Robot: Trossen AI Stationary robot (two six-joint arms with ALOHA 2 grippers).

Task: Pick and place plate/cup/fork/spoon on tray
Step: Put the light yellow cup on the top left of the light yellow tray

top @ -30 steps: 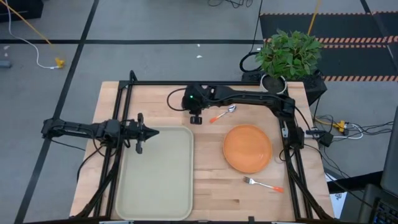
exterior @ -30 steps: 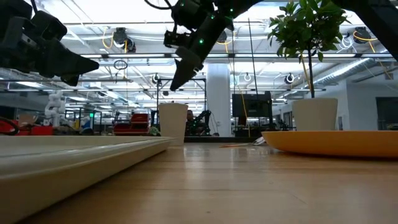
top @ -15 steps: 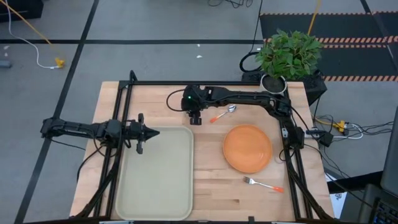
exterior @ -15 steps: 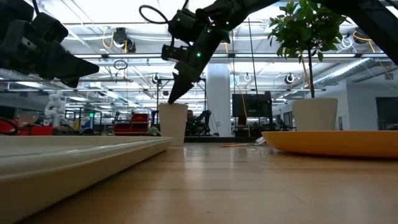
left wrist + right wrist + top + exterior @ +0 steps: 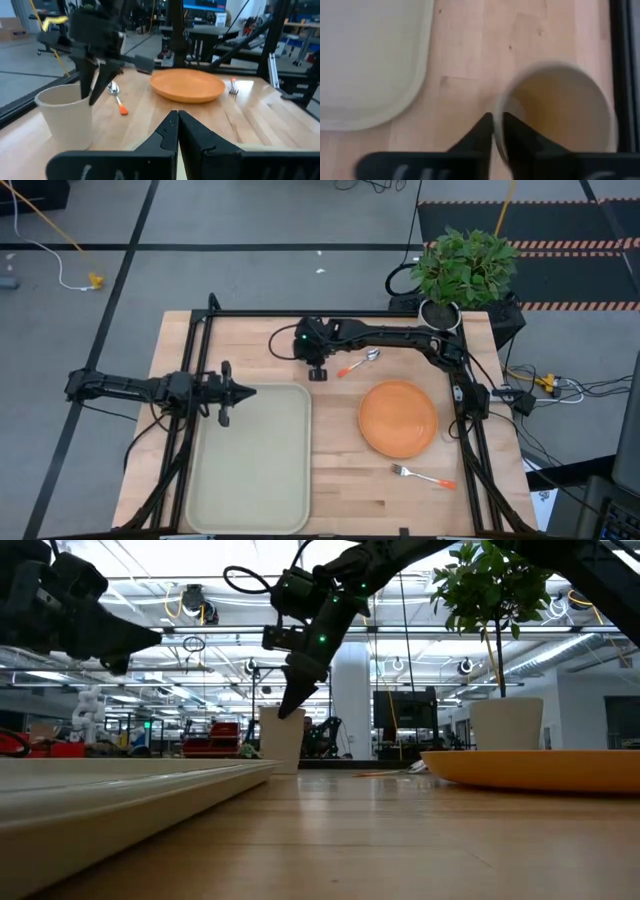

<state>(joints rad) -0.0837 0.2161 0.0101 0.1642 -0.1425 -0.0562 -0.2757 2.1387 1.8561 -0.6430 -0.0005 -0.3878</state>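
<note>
The tan cup (image 5: 281,740) stands upright on the table at the far middle, beside the tray's far right corner. My right gripper (image 5: 497,120) comes down on the cup's rim and is shut on it; in the high view the gripper (image 5: 317,370) hides the cup. The orange plate (image 5: 398,418) lies flat at the right. The spoon (image 5: 360,362) lies beyond it, and the fork (image 5: 420,475) lies near the front. The tray (image 5: 250,510) lies at the left. My left gripper (image 5: 245,392) is shut and empty above the tray's far left edge. My right gripper pinches the cup's rim (image 5: 501,102) on the side toward the tray, one finger inside the cup and one outside. The fingers (image 5: 295,700) come from above, slanting down. The cup stands upright with its base on the table.
A white plant pot (image 5: 440,312) with a green plant stands at the table's far right corner. A black frame (image 5: 300,313) runs along the far edge and both sides. Bare wood lies between the tray and the plate.
My right gripper has come down toward the cup until its fingertips are at the cup's rim. My left gripper has kept still.
</note>
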